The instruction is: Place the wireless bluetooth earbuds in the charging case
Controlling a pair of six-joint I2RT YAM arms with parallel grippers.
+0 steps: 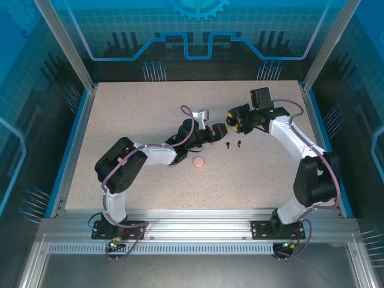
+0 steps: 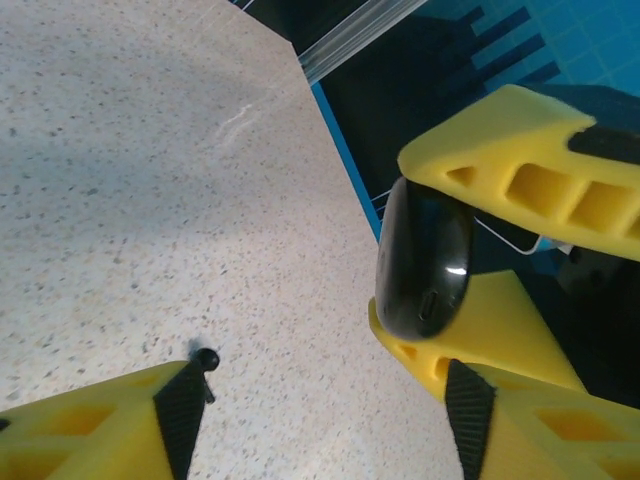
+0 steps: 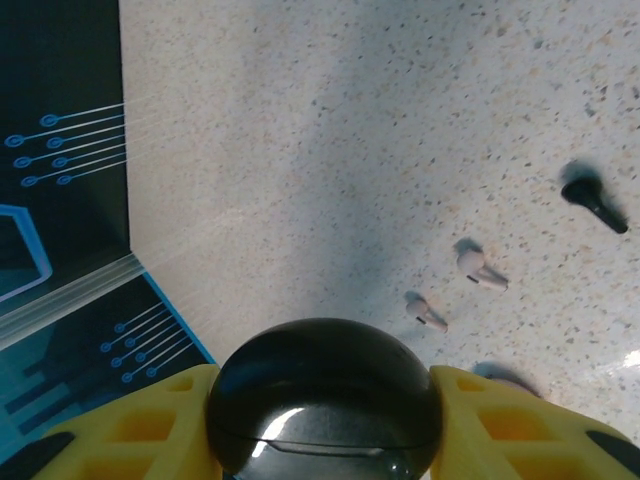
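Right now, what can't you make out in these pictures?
- Black case inside: right wrist view, its own shell and the right gripper cover it.
- Black earbud stem: left wrist view, partly behind the left gripper's finger.
- Pale earbuds: right wrist view, too small to tell lilac from pink.

jaws clamp the black case point(image 3: 325, 395) near earbuds point(image 3: 480, 268).

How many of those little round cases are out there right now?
2. A black case sits clamped in the right pincer; a pink case lies on the table beside the left arm. More could be hidden behind the arms.
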